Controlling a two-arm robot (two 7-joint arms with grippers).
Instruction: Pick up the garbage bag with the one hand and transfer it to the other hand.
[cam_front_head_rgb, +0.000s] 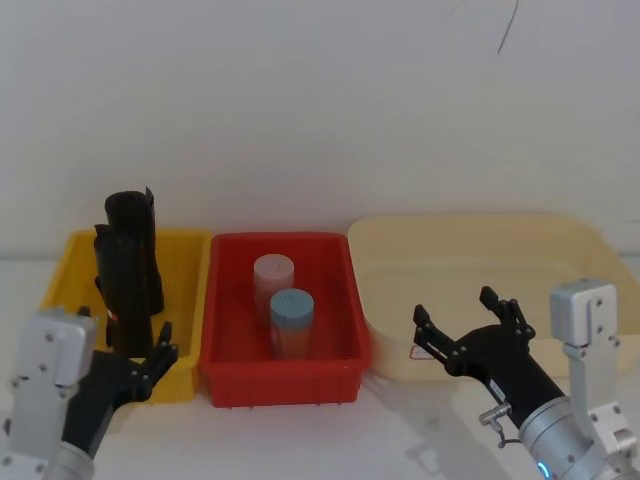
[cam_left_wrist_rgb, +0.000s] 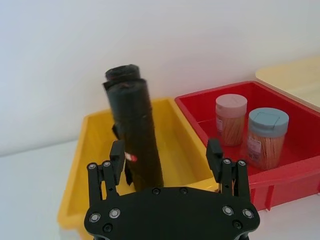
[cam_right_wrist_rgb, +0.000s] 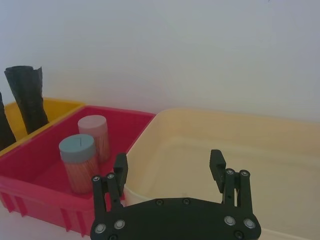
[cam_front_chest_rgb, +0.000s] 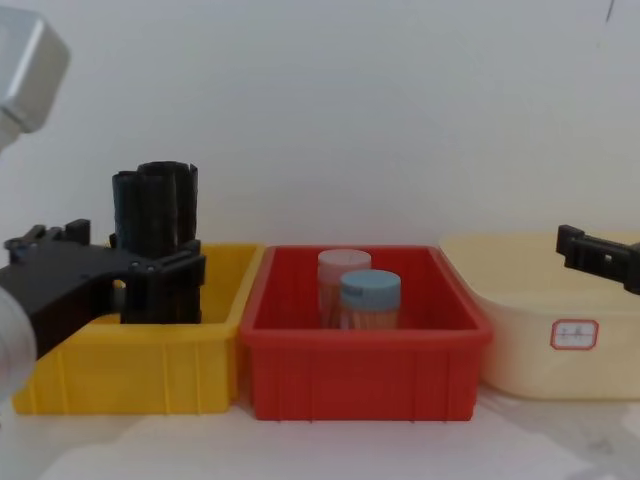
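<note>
Seven o'clock: black left gripper (cam_left_wrist_rgb: 166, 156) splayed before smooth black garbage bag roll (cam_left_wrist_rgb: 137, 135), ragged black roll (cam_right_wrist_rgb: 27, 95) close behind; five o'clock: black right gripper (cam_front_head_rgb: 455, 318) splayed.

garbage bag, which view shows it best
Left wrist view: the garbage bag stands large before the open left gripper. Head view merges it with another roll, chest view half hides it, right wrist crops it.

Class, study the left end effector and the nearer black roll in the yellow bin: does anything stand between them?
Nothing visible does. The left end effector is open, facing the nearer roll over the yellow bin's front rim. The ragged-topped roll stands behind it, out of the path.
</note>
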